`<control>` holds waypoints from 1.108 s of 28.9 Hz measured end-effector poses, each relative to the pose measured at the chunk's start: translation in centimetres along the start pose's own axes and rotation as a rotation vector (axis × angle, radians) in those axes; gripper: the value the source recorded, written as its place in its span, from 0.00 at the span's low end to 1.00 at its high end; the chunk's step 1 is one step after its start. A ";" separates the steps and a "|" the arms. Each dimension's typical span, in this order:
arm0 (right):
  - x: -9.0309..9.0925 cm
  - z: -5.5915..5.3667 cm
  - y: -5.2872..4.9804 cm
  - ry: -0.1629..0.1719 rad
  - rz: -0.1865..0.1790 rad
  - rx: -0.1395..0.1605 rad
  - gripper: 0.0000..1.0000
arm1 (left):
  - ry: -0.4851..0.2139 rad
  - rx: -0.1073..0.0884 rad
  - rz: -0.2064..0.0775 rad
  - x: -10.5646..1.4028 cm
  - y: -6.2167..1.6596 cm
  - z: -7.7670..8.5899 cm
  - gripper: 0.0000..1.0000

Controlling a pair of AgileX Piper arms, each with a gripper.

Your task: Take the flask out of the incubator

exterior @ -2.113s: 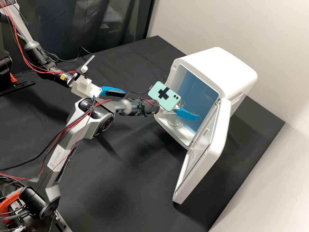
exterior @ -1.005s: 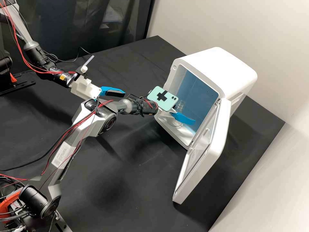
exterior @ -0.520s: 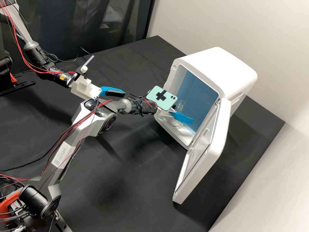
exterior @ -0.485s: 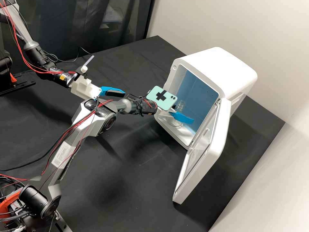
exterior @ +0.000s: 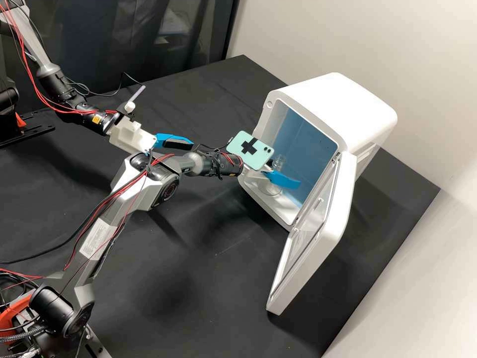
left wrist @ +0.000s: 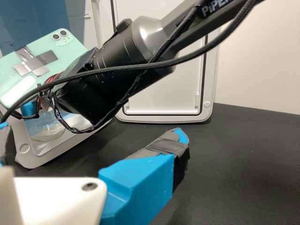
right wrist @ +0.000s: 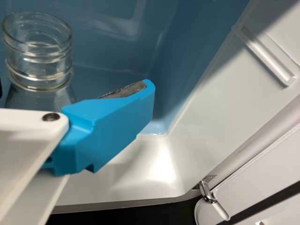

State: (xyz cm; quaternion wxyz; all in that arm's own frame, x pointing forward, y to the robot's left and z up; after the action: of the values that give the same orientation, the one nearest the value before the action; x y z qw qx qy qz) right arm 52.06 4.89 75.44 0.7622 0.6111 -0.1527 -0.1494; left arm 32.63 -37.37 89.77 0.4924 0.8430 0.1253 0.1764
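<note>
Inside the incubator (exterior: 343, 109), the right tool (exterior: 279, 179) sits just beside the flask (exterior: 278, 162).

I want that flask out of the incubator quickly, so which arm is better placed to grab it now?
Right. The right gripper is inside the incubator, beside the flask. The left gripper sits out over the bench, with the right arm between it and the incubator.

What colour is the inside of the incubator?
The incubator has light blue inner walls; the right wrist view shows them best.
</note>
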 end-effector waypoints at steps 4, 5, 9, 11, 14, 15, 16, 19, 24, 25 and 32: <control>0.0 -0.1 0.0 0.008 0.004 -0.008 0.00 | -0.001 0.000 0.002 0.0 0.05 0.0 1.00; 0.0 -0.1 0.0 0.010 0.005 -0.012 0.00 | -0.003 0.000 0.001 0.0 0.01 0.1 1.00; 0.0 -0.2 -0.1 0.017 -0.008 0.002 0.00 | -0.011 0.000 0.005 0.1 0.14 0.4 1.00; 0.0 -0.2 -0.1 0.018 -0.011 0.009 0.00 | -0.011 0.000 0.005 0.1 0.14 0.4 1.00; 0.0 -0.2 -0.2 0.022 -0.019 0.009 0.00 | -0.011 0.000 0.005 0.1 0.14 0.4 1.00; 0.0 -0.2 -0.2 0.024 -0.022 0.009 0.00 | -0.011 0.000 0.005 0.1 0.14 0.4 1.00; 0.0 -0.2 -0.2 0.025 -0.026 0.009 0.00 | -0.011 0.000 0.005 0.1 0.14 0.4 1.00; 0.0 -0.3 -0.3 0.029 -0.033 0.010 0.00 | -0.011 0.000 0.005 0.1 0.14 0.4 1.00; -0.1 -0.2 -0.5 0.029 -0.040 0.020 0.00 | -0.011 0.000 0.005 0.1 0.14 0.4 1.00; -0.1 -0.2 -0.5 0.030 -0.042 0.026 0.00 | -0.011 0.000 0.005 0.1 0.14 0.4 1.00; -0.1 -0.2 -0.6 0.031 -0.046 0.021 0.00 | -0.011 0.000 0.005 0.1 0.14 0.4 1.00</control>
State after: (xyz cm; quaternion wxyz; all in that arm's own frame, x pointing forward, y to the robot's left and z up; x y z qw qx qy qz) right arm 52.05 4.96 74.81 0.7543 0.6248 -0.1283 -0.1557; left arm 32.87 -37.71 89.74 0.4924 0.8444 0.1204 0.1731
